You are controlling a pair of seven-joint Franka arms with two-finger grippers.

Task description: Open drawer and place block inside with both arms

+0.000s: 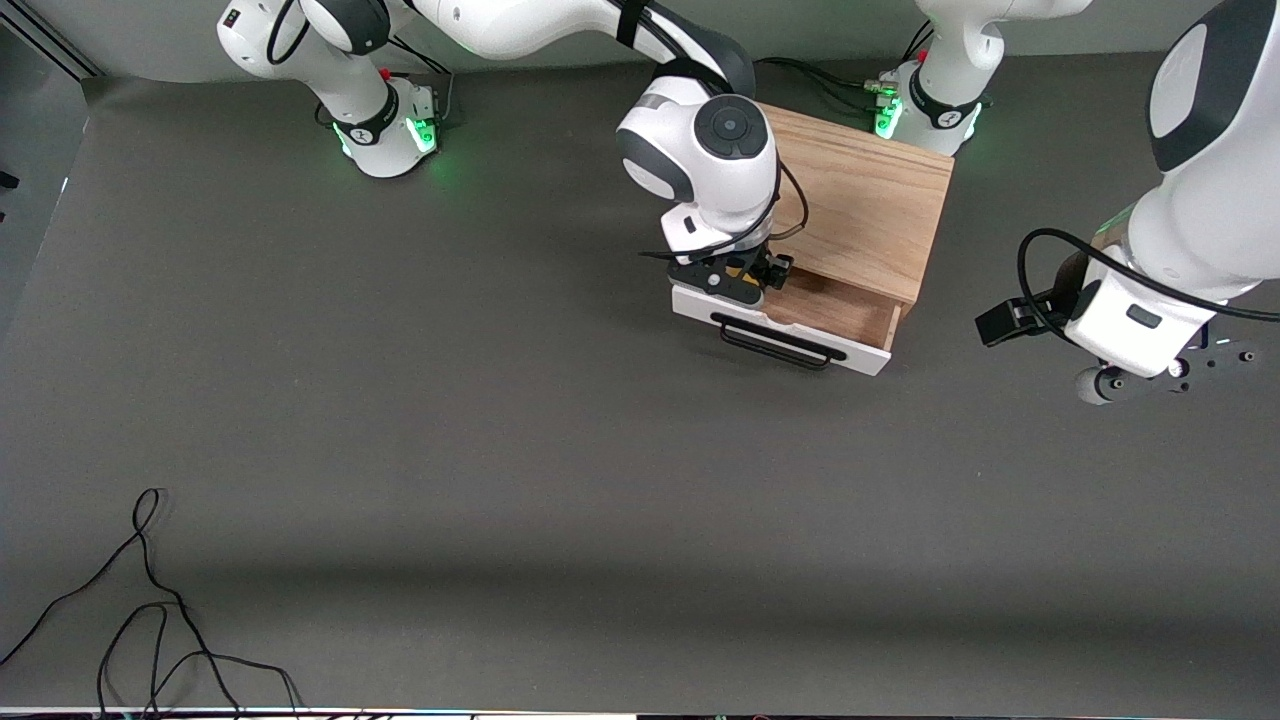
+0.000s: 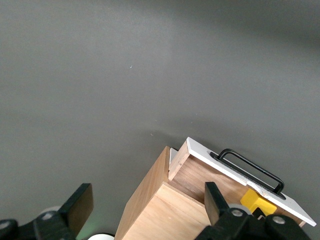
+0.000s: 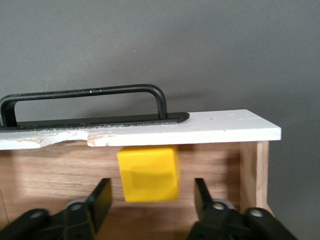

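Right claw (image 3: 150,200): centre of the front frame, over the open drawer (image 1: 800,318); fingers spread, holding nothing.
Block (image 3: 149,173): between those fingers, touching neither, inside the drawer by its white front.
Left claw (image 2: 145,207): right edge of the front frame, over the counter (image 1: 500,450); spread, empty.

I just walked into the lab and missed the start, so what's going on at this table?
The white-fronted drawer of the light oak cabinet is pulled open. The right gripper is over the open drawer with its fingers apart, and the small yellow block sits between them, not clamped, against the inside of the drawer front. The left gripper waits open, off toward the left arm's end of the table.
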